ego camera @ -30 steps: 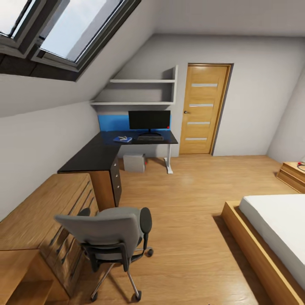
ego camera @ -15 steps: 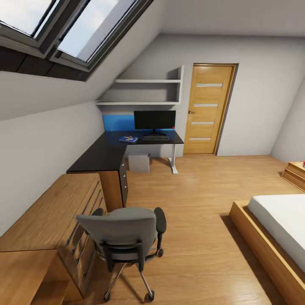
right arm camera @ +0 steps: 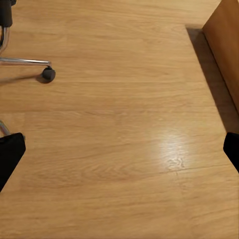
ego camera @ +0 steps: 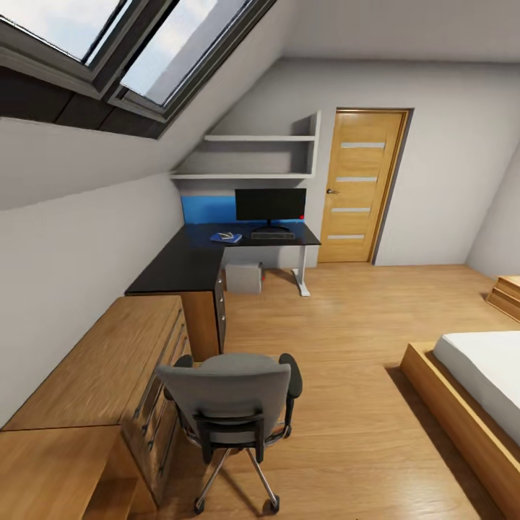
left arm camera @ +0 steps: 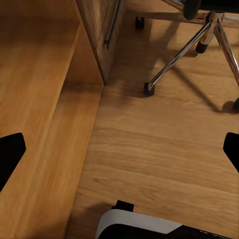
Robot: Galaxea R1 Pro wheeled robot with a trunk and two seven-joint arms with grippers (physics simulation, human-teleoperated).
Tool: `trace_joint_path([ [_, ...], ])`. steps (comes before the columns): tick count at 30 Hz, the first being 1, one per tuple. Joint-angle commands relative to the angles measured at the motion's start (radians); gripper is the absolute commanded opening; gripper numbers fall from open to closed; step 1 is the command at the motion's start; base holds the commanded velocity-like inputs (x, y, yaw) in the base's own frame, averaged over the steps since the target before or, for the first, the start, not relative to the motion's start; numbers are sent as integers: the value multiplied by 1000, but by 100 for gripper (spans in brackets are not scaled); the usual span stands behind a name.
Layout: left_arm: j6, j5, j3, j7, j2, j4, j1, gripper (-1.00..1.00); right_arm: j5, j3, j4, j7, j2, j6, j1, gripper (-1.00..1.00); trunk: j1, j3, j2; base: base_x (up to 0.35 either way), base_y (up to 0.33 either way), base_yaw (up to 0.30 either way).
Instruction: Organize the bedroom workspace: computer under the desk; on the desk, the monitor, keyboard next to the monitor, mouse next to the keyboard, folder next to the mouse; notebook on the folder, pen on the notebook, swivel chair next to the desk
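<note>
Both claws hang wide apart and empty over the wood floor, and I'm looking at the swivel chair.

Left gripper (left arm camera: 119, 149) has dark fingertips at the frame edges, chrome chair legs and castors ahead of it beside the wooden dresser (ego camera: 94, 375); right gripper (right arm camera: 119, 149) sees one castor off to its side. Swivel chair (ego camera: 231, 404) sits directly in front, back toward me, nearer my left arm, well apart from the desk (ego camera: 195, 260) beyond, where folder (ego camera: 226, 237), keyboard (ego camera: 272, 235) and monitor (ego camera: 270, 205) already sit, computer (ego camera: 244, 277) beneath.

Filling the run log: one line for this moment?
swivel chair: beside dresser, away from desk | folder: on desk | left gripper: open | right gripper: open
</note>
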Motion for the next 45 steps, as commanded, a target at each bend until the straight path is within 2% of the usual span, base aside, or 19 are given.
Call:
trace_joint_path([
  [1, -3, 3, -8, 8, 0, 0, -1, 100, -7, 9, 2, -3, 0, -3, -1, 100, 1, -2, -2, 0, 50, 0],
  [20, -3, 1, -9, 8, 0, 0, -1, 100, -6, 9, 2, -3, 0, -3, -1, 100, 1, -2, -2, 0, 83, 0],
  [29, -10, -5, -20, 8, -5, -4, -1, 100, -7, 8, 2, -3, 1, -4, -1, 100, 1, -2, -2, 0, 18, 0],
  [39, -11, -7, -23, 10, -33, -8, -1, 100, -9, 6, 4, -3, -4, -8, -1, 100, 1, -2, -2, 0, 1, 0],
  [45, -5, -6, -24, 9, -38, -7, -1, 100, -10, 6, 5, -1, -14, -9, 0, 100, 24, -21, -44, 0, 0, 0],
])
